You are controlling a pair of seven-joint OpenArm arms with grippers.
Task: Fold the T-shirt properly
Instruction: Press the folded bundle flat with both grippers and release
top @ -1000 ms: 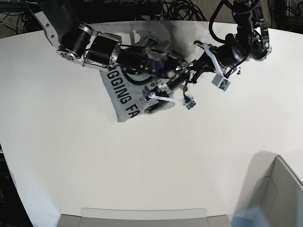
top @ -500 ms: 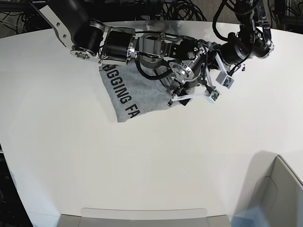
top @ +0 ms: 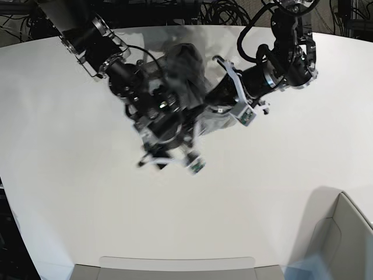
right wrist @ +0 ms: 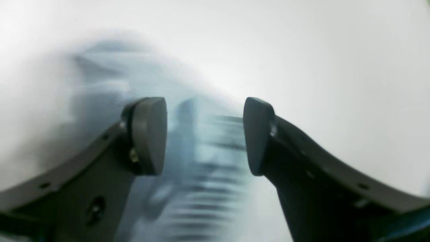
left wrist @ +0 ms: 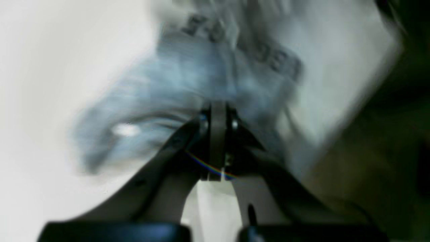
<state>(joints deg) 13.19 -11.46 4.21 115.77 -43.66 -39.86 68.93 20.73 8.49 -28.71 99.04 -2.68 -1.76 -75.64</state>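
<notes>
The T-shirt (top: pixel 186 70) was seen bunched at upper centre of the white table (top: pixel 87 192), largely masked by both blurred arms. The left gripper (left wrist: pixel 217 116) was clamped together on grey cloth; the right gripper (right wrist: pixel 205 134) stood wide apart, holding nothing. A grey bin (top: pixel 344 233) sat lower right.

A: Wide white table (top: pixel 87 192) fills the base view, curved far edge, smooth and evenly lit.

B: Behind that edge it's dark, with a tangle of black cables (top: pixel 224 11).

A: Bottom right, a pale grey box corner (top: pixel 344 233) casts a soft shadow leftward.

B: And a grey ledge (top: pixel 175 265) runs along the near edge.
</notes>
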